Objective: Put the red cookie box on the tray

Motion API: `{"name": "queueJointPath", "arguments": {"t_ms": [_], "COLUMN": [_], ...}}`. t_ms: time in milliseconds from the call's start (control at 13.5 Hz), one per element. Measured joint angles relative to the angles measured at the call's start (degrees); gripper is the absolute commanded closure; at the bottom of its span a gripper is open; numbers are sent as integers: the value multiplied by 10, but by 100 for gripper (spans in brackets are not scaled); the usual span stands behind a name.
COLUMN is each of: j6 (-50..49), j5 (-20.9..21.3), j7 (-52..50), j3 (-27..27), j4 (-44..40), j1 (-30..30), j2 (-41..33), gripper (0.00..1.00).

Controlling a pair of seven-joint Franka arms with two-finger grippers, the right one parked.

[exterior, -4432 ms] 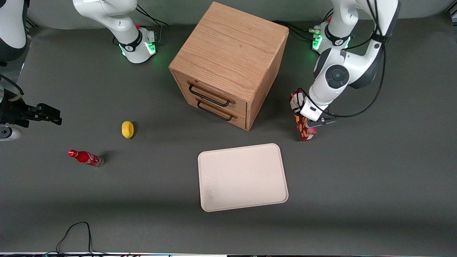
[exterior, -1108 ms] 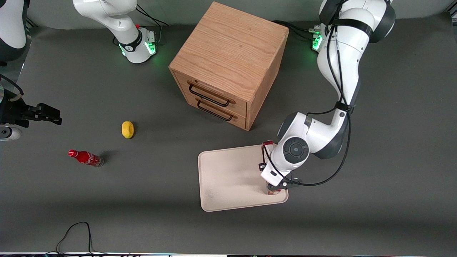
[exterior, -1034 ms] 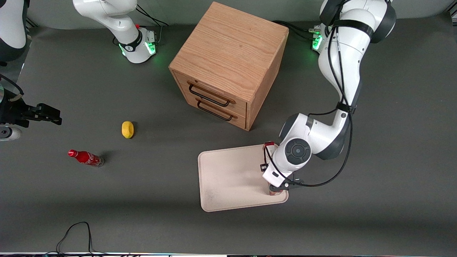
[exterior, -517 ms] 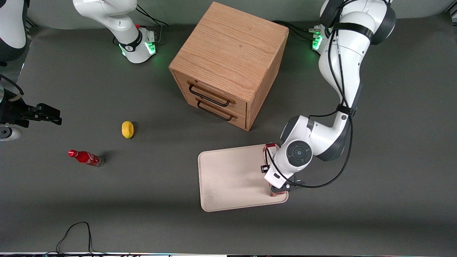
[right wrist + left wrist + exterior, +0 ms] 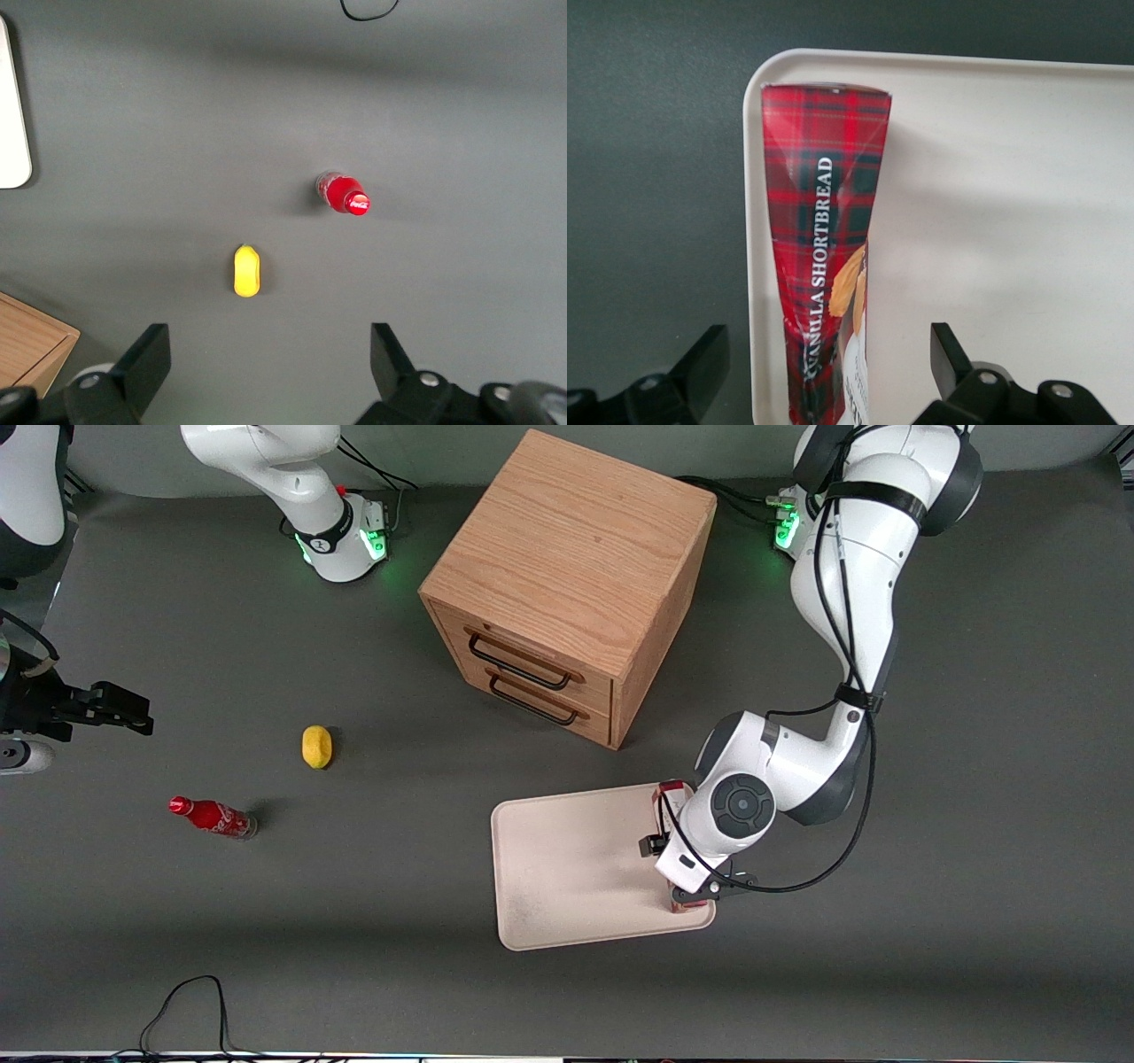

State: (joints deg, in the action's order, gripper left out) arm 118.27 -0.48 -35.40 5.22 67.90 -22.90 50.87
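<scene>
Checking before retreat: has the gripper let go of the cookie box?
Open: the gripper fingers stand clear of the red cookie box, lying on the tray.

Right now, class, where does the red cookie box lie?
The red cookie box lies on the tray, along the rim at the working arm's end, with the open gripper straddling it.

A robotics lab bench, this one: white arm bases bolted to a plain grey table with green status lights glowing, cables trailing along the lower left edge. In the upper centre stands a small wooden drawer cabinet, with the left arm's gripper over a tray at lower centre.
</scene>
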Motion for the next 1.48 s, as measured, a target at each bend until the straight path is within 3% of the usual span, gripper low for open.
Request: {"name": "queueJointPath", "arguments": {"t_ms": [369, 591, 739, 1182, 1477], "j6": [-12, -98, -137, -154, -224], "j5": [0, 0, 0, 0, 0], "j7": [0, 1, 4, 43, 89], "j3": [0, 0, 0, -18, -40], "j4": [-2, 0, 32, 256, 299], "j1": [1, 5, 8, 27, 76], "j2": [-4, -46, -110, -363, -453], "gripper": [0, 0, 0, 0, 0]}}
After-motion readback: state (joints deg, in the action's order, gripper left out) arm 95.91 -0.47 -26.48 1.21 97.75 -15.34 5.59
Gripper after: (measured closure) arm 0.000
